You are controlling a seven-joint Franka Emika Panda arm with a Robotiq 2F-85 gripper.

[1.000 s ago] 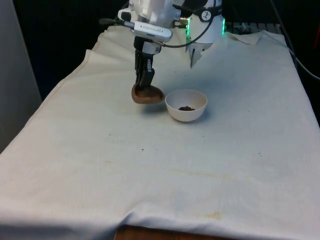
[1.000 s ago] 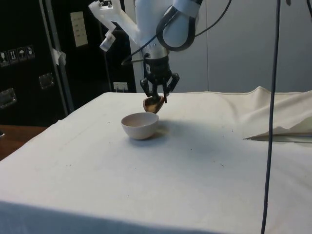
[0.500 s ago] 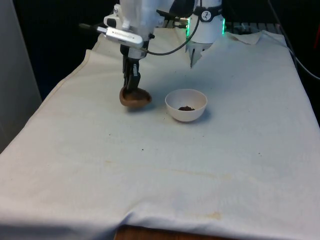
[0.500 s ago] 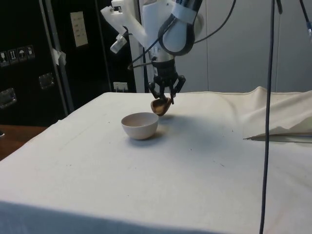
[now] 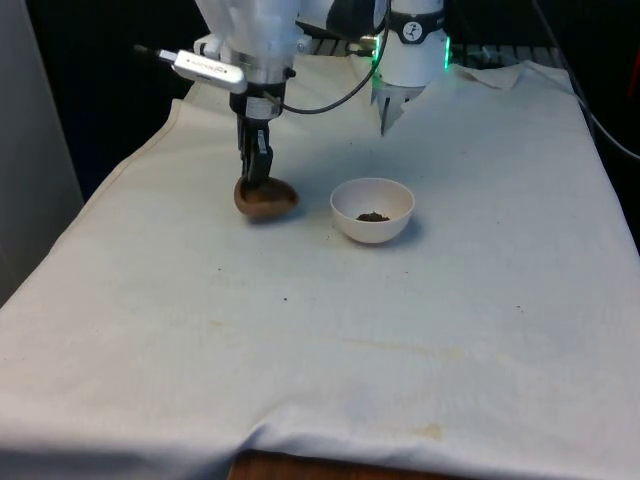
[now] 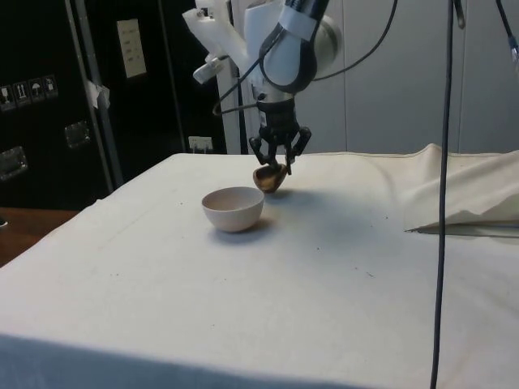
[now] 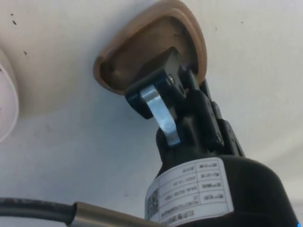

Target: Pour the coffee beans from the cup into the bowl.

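1. Cup (image 5: 266, 197): you see the brown cup tilted, low over the white cloth (image 5: 330, 330) of the tabletop, on the front view's left of the bowl (image 5: 372, 209) and clear of it.
2. Hand (image 5: 258, 180): you see its fingers pinching the cup's rim, one finger (image 7: 158, 78) inside the cup and the other outside the wall.
3. Cup contents: the wrist view shows you a bare brown interior (image 7: 137, 47).
4. Bowl: you see the white bowl upright on the cloth with a small dark heap of coffee beans (image 5: 373, 216) at its bottom.
5. Side view: you see the cup (image 6: 268, 178) just behind the bowl (image 6: 233, 207).
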